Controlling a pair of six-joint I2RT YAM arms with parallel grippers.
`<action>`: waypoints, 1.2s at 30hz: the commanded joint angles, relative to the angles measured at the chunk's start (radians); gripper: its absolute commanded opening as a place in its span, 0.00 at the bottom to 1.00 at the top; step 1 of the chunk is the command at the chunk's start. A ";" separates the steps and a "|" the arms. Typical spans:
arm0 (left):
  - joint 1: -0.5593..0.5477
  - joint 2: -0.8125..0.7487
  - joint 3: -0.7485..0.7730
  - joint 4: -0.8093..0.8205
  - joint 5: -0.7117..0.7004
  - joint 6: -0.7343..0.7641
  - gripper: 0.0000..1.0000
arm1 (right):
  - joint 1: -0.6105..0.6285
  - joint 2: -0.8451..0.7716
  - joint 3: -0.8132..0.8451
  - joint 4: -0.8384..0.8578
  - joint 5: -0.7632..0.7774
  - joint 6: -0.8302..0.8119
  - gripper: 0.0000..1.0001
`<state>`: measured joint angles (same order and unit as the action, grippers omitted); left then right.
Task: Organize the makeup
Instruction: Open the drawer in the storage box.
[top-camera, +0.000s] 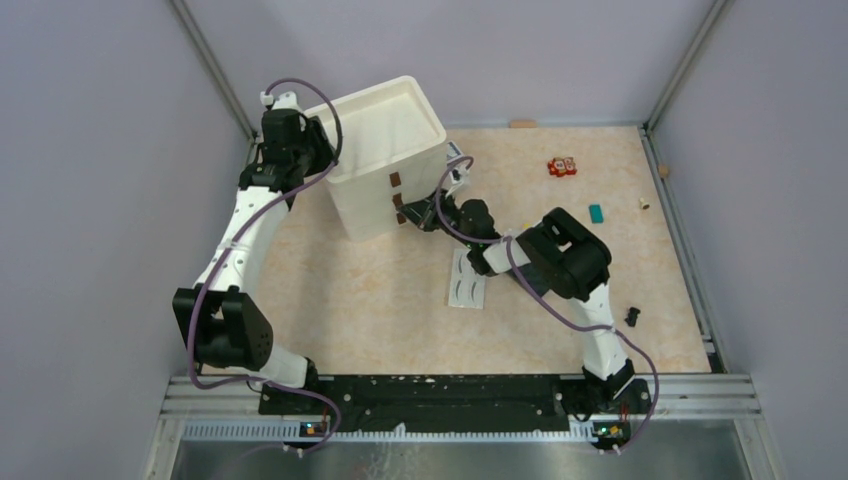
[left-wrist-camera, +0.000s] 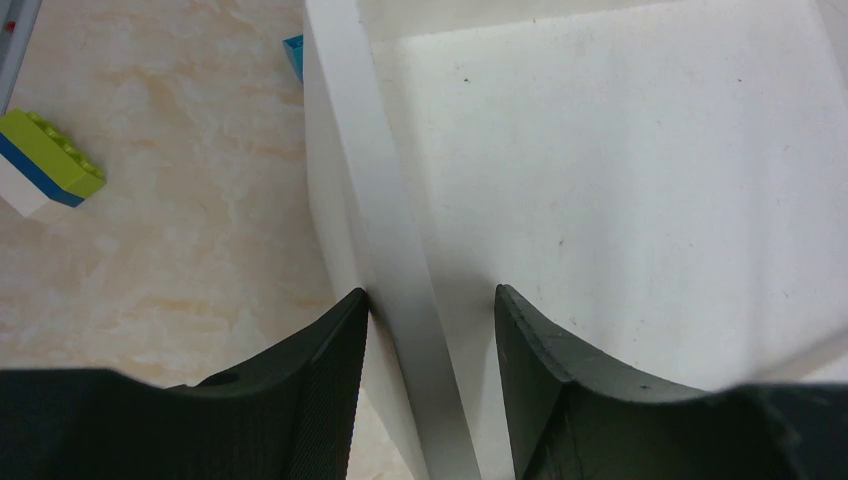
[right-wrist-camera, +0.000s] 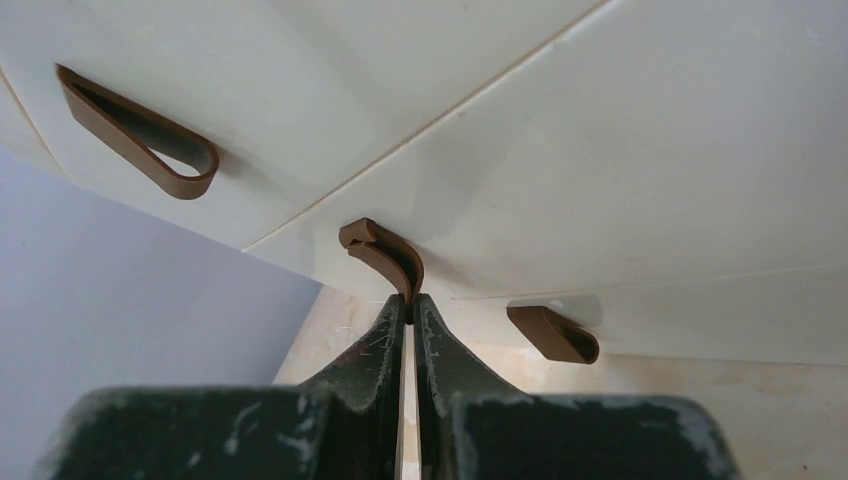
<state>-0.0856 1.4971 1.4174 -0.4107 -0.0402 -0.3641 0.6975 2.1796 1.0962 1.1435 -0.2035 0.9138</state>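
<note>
Right fingers (right-wrist-camera: 393, 325) pinched on brown tab (right-wrist-camera: 385, 255), wrist view only; left fingers (left-wrist-camera: 335, 345) straddle box wall (left-wrist-camera: 385, 220), grip unclear.

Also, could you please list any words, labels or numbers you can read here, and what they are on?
None can be read.
The white lash card: marks too small to read.
The small red item: pale markings, too blurred to read.
The white drawer box: no lettering shows.

No text, label or number can be read anywhere.
</note>
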 joint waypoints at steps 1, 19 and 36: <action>0.002 0.008 -0.019 -0.008 0.027 0.011 0.55 | -0.002 -0.078 -0.025 0.111 -0.010 -0.001 0.00; 0.009 0.008 -0.023 -0.007 0.033 0.010 0.54 | 0.000 -0.174 -0.163 0.202 -0.033 0.005 0.00; 0.012 0.008 -0.024 -0.005 0.029 0.008 0.54 | 0.055 -0.360 -0.393 0.208 -0.018 -0.053 0.00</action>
<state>-0.0761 1.4971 1.4151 -0.4049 -0.0227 -0.3641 0.7250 1.9163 0.7494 1.2724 -0.2264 0.8940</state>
